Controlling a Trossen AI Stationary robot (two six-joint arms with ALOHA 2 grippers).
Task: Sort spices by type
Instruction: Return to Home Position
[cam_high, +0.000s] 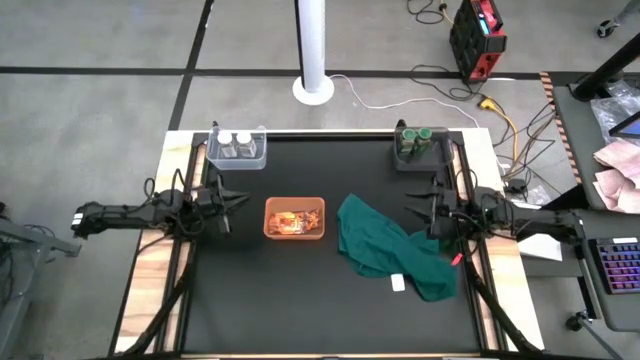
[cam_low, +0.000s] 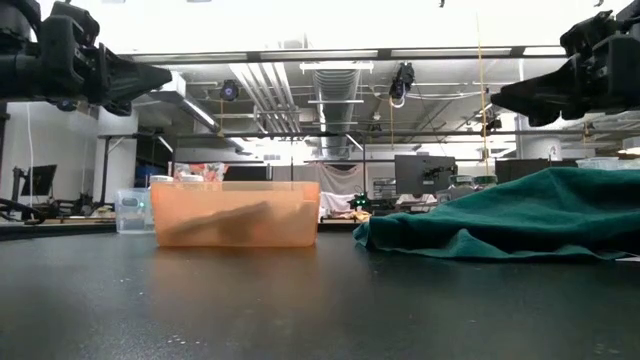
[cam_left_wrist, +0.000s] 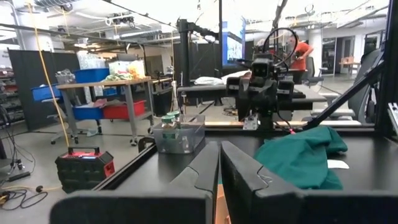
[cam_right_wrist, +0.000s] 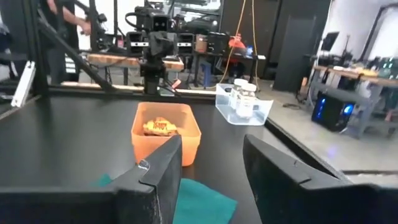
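Two clear jars with white caps (cam_high: 235, 142) stand in a clear bin (cam_high: 257, 155) at the far left. Green-capped jars (cam_high: 417, 136) stand in a bin (cam_high: 400, 160) at the far right. Orange-red foil packets (cam_high: 293, 221) lie in an orange bin (cam_high: 270, 228) at mid-table. My left gripper (cam_high: 245, 200) hovers shut to the left of the orange bin and touches nothing. My right gripper (cam_high: 408, 210) hovers open at the table's right, above the edge of the green cloth (cam_high: 385, 245); it also shows in the right wrist view (cam_right_wrist: 211, 168).
The dark green cloth lies crumpled right of the orange bin. A small white block (cam_high: 398, 283) sits at the cloth's near edge. The black mat (cam_high: 280, 310) is bare along the near side. Both arms hang well above the table in the low view.
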